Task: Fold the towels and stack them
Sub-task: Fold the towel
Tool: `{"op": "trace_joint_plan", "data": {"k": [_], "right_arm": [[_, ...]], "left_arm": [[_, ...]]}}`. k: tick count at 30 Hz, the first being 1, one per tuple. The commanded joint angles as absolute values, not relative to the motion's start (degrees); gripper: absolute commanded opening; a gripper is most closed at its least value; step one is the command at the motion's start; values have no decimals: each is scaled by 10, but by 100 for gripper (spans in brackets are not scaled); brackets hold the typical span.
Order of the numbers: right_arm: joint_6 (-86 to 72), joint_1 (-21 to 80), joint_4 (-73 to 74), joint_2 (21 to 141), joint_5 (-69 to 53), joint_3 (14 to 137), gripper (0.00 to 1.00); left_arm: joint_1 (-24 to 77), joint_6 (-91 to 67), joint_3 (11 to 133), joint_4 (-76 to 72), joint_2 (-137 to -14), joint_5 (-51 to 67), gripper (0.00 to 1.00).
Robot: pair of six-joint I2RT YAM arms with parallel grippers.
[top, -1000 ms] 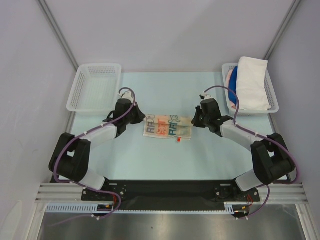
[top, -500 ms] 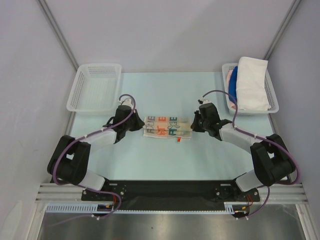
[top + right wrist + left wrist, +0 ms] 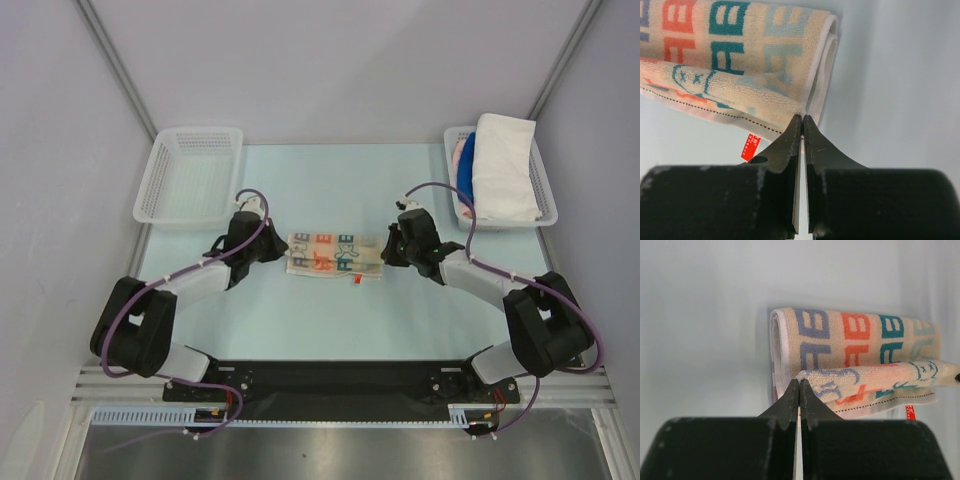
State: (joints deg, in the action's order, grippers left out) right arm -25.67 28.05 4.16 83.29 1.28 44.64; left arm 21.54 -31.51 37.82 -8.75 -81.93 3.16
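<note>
The cream lettered towel [image 3: 334, 254] lies folded in the middle of the surface [image 3: 300, 320], its long side running left to right. A red tag [image 3: 357, 280] pokes out at its near edge. The left claw [image 3: 283, 246] is closed tight on the top layer's left near corner, holding it slightly raised. The right claw [image 3: 386, 248] is pinched shut on the right near corner likewise. At the far right corner, the right basket [image 3: 546, 205] holds a white towel [image 3: 503, 165] beside a blue towel [image 3: 467, 170] and a pink towel [image 3: 458, 150]. The left basket [image 3: 150, 200] sits at the far left corner.
</note>
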Motion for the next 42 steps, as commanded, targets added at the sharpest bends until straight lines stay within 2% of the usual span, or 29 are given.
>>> {"op": "trace_joint_plan", "data": {"k": [1, 10, 13, 19, 20, 22, 25, 33, 42], "right_arm": [[-262, 280, 29, 817, 38, 431, 5], [-267, 284, 14, 813, 32, 406, 6], [-270, 286, 6, 812, 30, 397, 13], [-272, 288, 10, 795, 26, 391, 26], [-272, 288, 15, 783, 29, 391, 27], [-272, 288, 24, 776, 32, 395, 32], [-274, 288, 37, 755, 33, 401, 33], [-287, 309, 86, 779, 23, 475, 29], [-337, 390, 48, 914, -27, 545, 24]], "left_arm": [[215, -312, 367, -97, -800, 8, 0], [215, -316, 349, -104, -804, 10, 1], [215, -320, 342, -108, -803, 10, 6], [215, -323, 338, -100, -793, 9, 22], [215, -321, 338, -100, -790, 13, 29], [215, -321, 337, -94, -782, 15, 36], [216, -320, 341, -73, -759, 12, 44], [242, -317, 384, -4, -686, -13, 45], [313, -350, 441, 3, -814, 36, 41]]}}
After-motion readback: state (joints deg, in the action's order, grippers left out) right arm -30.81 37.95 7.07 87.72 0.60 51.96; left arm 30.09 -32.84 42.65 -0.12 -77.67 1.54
